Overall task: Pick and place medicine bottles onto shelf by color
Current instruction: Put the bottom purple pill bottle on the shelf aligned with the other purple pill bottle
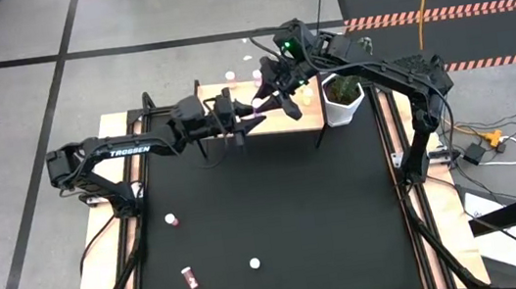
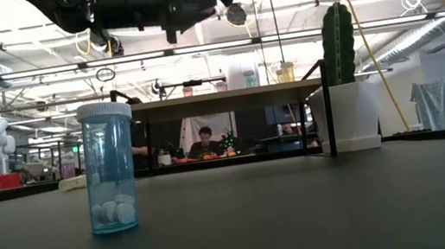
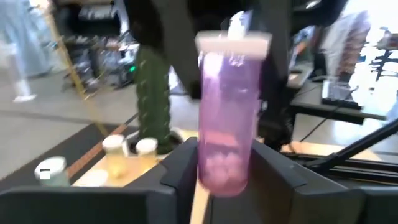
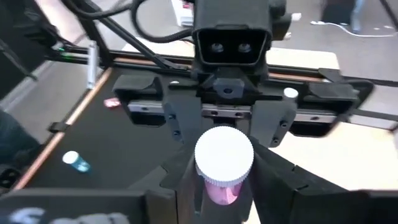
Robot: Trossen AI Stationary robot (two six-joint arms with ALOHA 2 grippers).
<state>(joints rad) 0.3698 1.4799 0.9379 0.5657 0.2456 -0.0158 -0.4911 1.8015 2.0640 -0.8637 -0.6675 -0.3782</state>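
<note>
A black mat covers the table (image 1: 268, 222); at upper centre of the high view, the left gripper (image 3: 224, 177) and right gripper (image 4: 219, 180) both clamp one pink bottle (image 3: 227, 118) above the shelf (image 2: 228, 100). A mistimed release could drop or tip it.

A clear teal cylindrical bottle with a white ribbed cap (image 2: 110, 168) stands upright on the dark surface (image 2: 305, 217) at 9 o'clock; white pills lie inside; a light-wood shelf on black legs (image 2: 223, 100) spans the centre; a tall green cactus in a white pot (image 2: 343, 81) stands at 3 o'clock.
</note>
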